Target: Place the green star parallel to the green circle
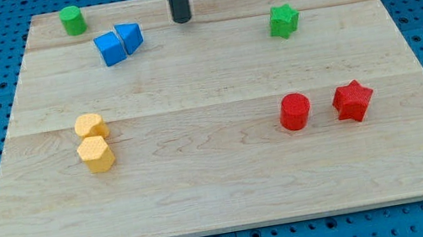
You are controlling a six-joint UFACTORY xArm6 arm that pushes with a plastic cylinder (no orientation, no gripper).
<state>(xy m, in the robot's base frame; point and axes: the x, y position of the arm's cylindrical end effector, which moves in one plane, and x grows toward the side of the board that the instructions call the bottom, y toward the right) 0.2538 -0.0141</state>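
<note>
Camera view shows my tip (181,19) near the tabletop's (230,183) top edge, between the blue blocks and the green star (284,20), touching neither. I have no hand, only this rod. The green circle (72,20) sits at the top left corner. Two blue blocks (119,43) touch; two yellow blocks (93,142) touch at left. A red cylinder (295,111) and red star (353,100) stand at right.

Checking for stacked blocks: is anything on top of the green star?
Nothing sits on the green star; its top is bare. My tip is apart, to its left. What lies under it is the tabletop.
</note>
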